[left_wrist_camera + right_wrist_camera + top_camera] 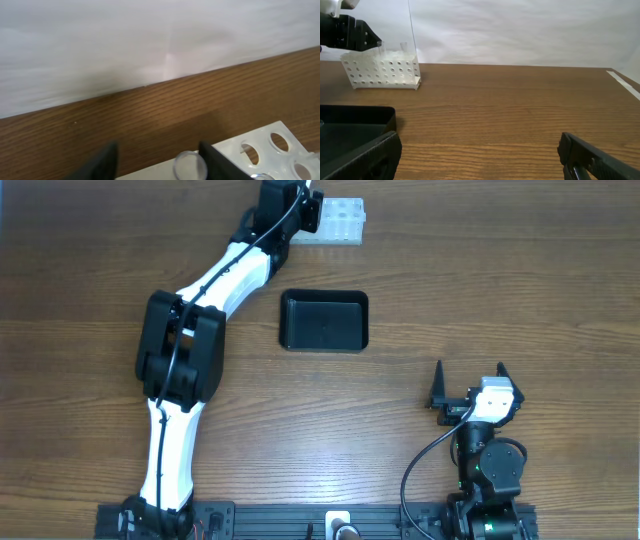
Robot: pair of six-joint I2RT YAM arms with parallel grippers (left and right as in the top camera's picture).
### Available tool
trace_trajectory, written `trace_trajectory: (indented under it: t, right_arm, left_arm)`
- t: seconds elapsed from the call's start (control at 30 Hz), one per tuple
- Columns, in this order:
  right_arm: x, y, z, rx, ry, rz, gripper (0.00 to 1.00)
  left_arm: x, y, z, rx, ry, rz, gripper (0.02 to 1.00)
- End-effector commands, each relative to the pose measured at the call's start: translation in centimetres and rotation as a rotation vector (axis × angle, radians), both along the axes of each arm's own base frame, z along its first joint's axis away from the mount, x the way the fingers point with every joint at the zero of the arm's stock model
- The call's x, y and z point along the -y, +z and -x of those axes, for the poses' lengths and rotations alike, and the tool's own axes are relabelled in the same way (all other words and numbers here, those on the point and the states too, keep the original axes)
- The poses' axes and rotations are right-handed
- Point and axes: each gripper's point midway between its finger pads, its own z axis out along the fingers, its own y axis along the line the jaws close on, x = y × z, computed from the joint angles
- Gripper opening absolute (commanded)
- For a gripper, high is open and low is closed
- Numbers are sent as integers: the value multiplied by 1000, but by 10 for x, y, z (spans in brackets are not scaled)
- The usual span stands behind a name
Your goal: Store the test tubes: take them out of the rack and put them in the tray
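Note:
The white test tube rack [338, 222] stands at the far edge of the table, and it also appears as a perforated block [382, 72] and as a white holed top [270, 150]. My left gripper [157, 150] is open over the rack's end, with the rim of a clear test tube [186, 163] between its fingers, close to one finger. Two tube tops [403, 46] stick up from the rack. The black tray [324, 320] lies in the middle of the table. My right gripper [468, 385] stands open near its base, holding nothing.
A white wall rises just behind the rack. The wooden tabletop [500, 280] stretches bare to the right of the tray. A strip of white tape [625, 84] marks the table at the far right.

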Motion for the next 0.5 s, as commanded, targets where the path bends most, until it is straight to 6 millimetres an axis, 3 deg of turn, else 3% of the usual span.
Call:
trace_trajectory:
  t: [0.03, 0.5]
  right_arm:
    - [4, -3, 0, -9, -20, -1, 993]
    - [4, -3, 0, -9, -20, -1, 991]
  left_arm:
    - [4, -10, 1, -8, -12, -16, 413]
    - [11, -12, 4, -17, -30, -13, 286]
